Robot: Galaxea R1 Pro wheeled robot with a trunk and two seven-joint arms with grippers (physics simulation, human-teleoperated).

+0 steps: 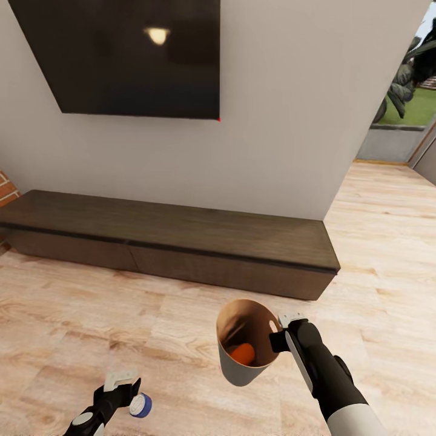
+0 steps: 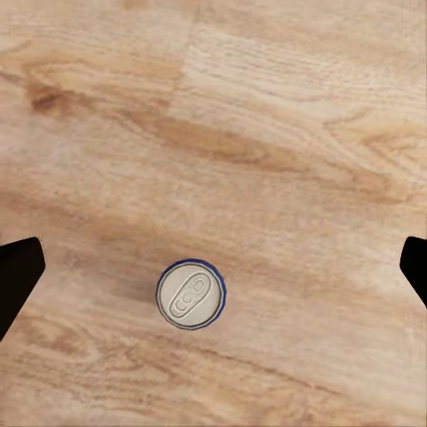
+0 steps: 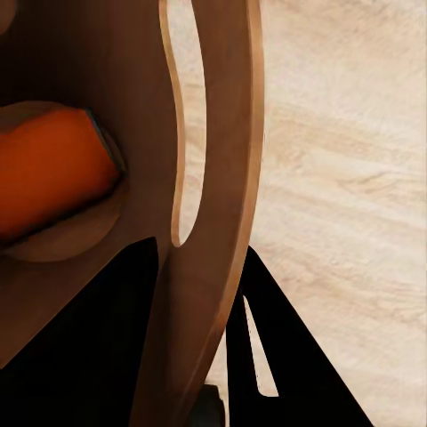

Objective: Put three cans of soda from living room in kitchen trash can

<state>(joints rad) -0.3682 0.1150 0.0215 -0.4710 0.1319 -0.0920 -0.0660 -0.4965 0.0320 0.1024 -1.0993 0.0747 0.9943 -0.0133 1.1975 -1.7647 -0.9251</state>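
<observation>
My right gripper (image 1: pixel 282 332) is shut on the rim of the tash can (image 1: pixel 237 370), a pale grey tapered bin with a tan inside, which it holds tilted above the wood floor. One orange can of soda (image 1: pixel 243 353) lies at the bin's bottom, and the right wrist view shows that orange can (image 3: pixel 49 169) behind the bin's wall (image 3: pixel 213 133). The dark blue can (image 1: pixel 141 404) stands upright on the floor. My left gripper (image 1: pixel 123 387) hangs open just beside it. From the left wrist view, the blue can's silver top (image 2: pixel 190 294) sits below the wide-apart fingers (image 2: pixel 18 280). A second orange can is out of view.
A long, low dark wood cabinet (image 1: pixel 175 239) runs along the white wall ahead, under a wall TV (image 1: pixel 127 54). Brick (image 1: pixel 6 189) shows at the far left. Light plank floor (image 1: pixel 387 242) extends to the right toward a glass door with greenery outside (image 1: pixel 418 91).
</observation>
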